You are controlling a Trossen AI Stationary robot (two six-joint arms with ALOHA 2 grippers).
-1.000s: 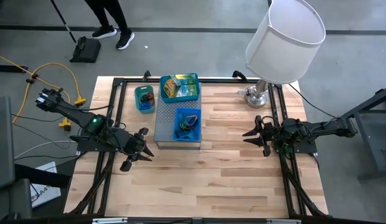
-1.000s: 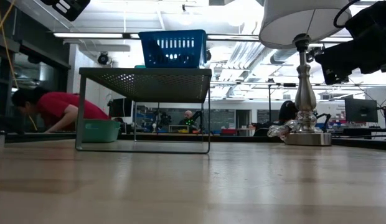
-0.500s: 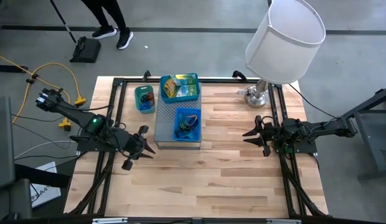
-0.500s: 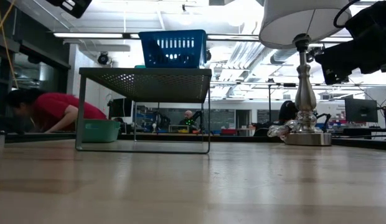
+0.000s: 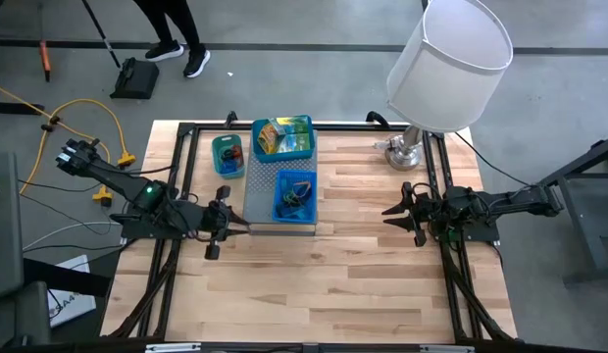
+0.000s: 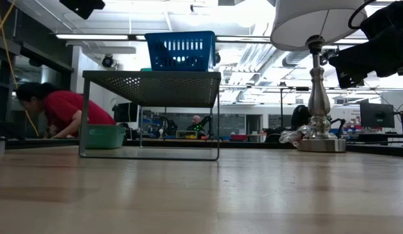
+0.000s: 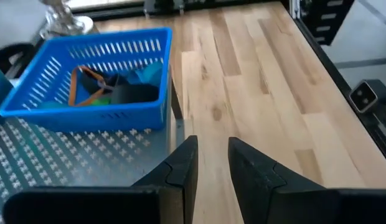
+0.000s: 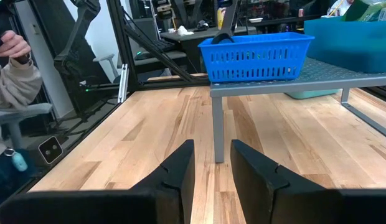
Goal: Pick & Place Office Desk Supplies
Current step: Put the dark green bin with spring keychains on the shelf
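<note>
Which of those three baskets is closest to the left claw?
The blue basket on the near end of the grey shelf. The left claw sits right beside that end; the other two baskets lie farther back.

A perforated metal stand (image 5: 257, 196) sits on the table (image 5: 324, 284), left of centre. On it are 2 baskets, one behind the other: the near basket (image 5: 295, 197) holds rubber bands and clips (image 7: 112, 87), the far basket (image 5: 282, 138) holds packets (image 5: 277, 132). A small tub (image 5: 228, 155) sits on the table just left of the stand. The lamp (image 5: 422, 98) stands at the far right corner. The left gripper (image 5: 226, 223) is just beside the stand's left edge; the right gripper (image 5: 402, 211) is well apart to the right.
</note>
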